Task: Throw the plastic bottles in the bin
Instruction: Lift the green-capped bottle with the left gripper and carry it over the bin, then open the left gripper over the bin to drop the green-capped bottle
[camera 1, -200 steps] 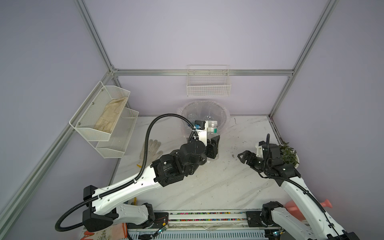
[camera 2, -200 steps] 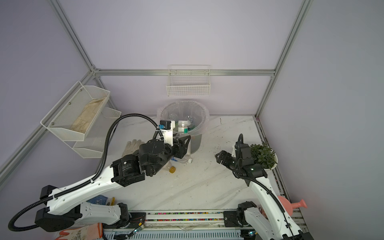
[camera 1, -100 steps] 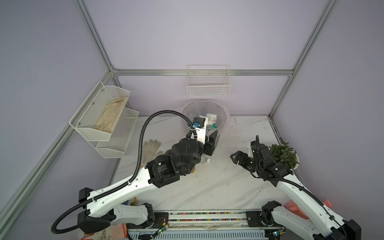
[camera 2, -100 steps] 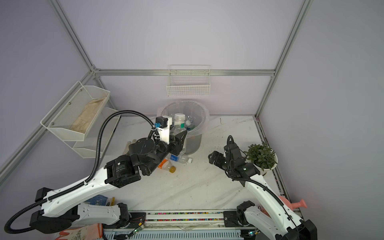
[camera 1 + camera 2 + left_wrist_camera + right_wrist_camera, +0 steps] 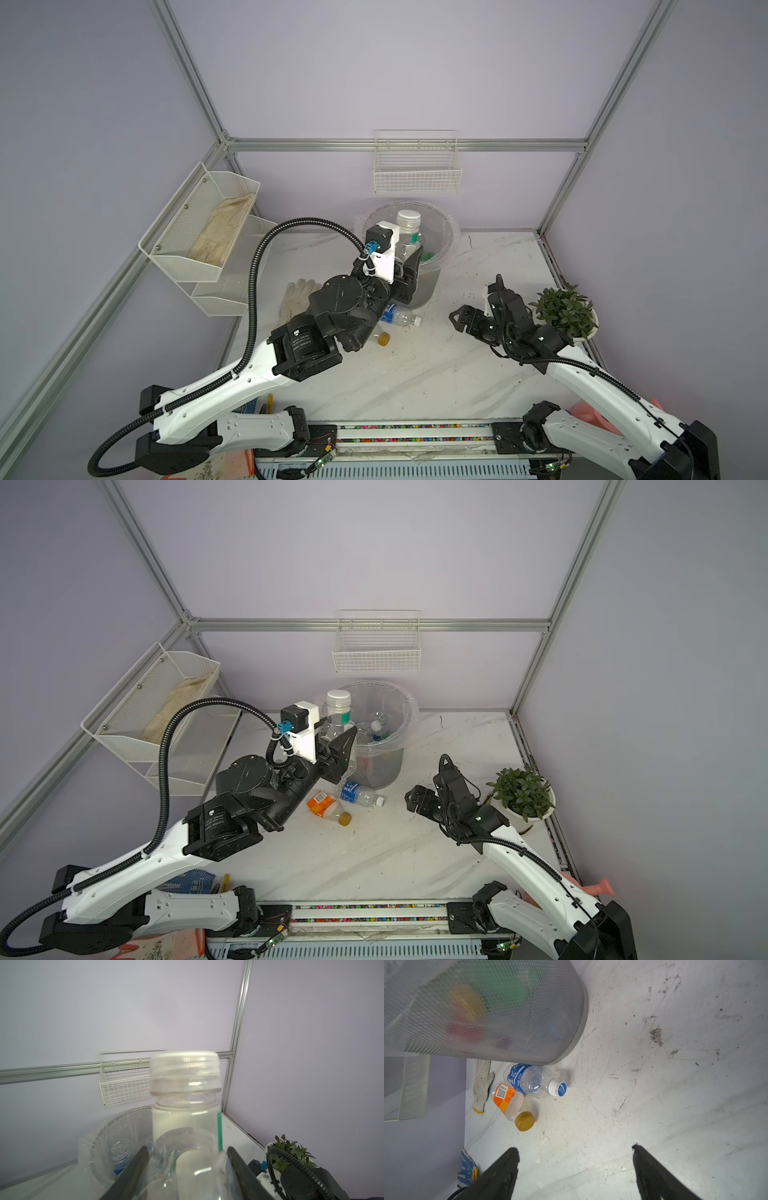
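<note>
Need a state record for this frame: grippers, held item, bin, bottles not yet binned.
left gripper: shut on white-capped bottle, upright, raised by the bin rim
right gripper: open, empty, above the table
bin: upright, bottles inside
lying on table: blue-label bottle, orange-label bottle, side by side at the bin's base
visible outside bin: three, counting the held one
</note>
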